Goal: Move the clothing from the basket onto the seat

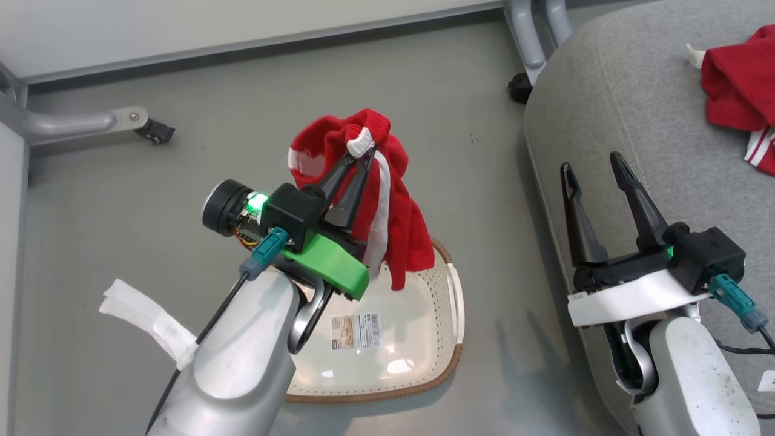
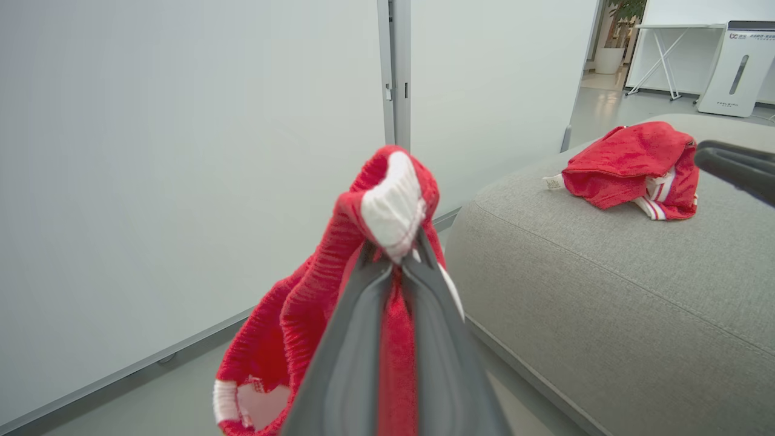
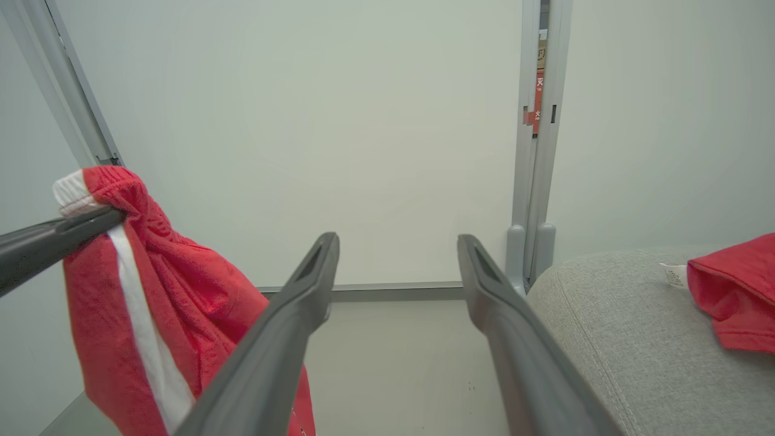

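The left gripper (image 1: 357,158) was clamped on a red garment (image 1: 402,230) at its white cuff, the cloth hanging lengthwise above the basket (image 1: 387,393). The seat (image 1: 629,103) lay to its right, a second garment (image 1: 735,91) on its far part. The right gripper (image 1: 591,162), nearer the seat, stood wide and empty. The basket's barcode sticker (image 1: 355,330) was unreadable.
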Controlling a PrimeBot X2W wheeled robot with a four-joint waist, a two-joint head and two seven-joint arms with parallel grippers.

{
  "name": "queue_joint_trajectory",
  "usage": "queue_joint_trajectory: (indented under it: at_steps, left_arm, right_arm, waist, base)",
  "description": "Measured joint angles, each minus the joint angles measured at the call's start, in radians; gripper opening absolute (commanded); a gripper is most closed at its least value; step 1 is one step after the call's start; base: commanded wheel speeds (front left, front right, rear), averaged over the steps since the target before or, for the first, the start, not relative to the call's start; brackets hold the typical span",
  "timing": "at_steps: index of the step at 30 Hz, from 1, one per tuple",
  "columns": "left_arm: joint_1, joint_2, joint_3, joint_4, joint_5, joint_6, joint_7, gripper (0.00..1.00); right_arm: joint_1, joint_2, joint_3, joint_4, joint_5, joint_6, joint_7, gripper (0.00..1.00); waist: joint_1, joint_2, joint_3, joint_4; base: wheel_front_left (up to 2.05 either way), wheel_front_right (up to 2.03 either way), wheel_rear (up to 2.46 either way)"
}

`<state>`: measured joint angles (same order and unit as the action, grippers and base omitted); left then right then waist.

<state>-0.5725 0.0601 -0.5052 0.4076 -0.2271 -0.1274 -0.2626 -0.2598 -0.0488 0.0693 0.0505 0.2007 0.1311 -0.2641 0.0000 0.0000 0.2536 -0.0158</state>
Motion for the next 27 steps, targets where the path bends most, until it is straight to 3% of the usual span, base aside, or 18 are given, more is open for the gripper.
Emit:
queue_joint_trajectory:
  at_steps: [12, 27]
  left_arm:
    - [-0.057, -0.007, -0.043, -0.111, -0.042, 0.000, -0.001, 0.00]
    - [-0.157, -0.008, -0.046, -0.146, -0.060, 0.000, -0.001, 0.00]
  right_arm:
    - [0.037, 0.000, 0.005, 0.005, 0.012, 0.000, 0.000, 1.00]
    - [0.051, 0.000, 0.002, 0.004, 0.022, 0.000, 0.000, 1.00]
  waist:
    - [0.0000, 0.0000, -0.060, -0.019]
    - [0.0000, 0.0000, -0.087, -0.031]
  base:
    - [0.00, 0.00, 0.00]
    - [0.00, 0.00, 0.00]
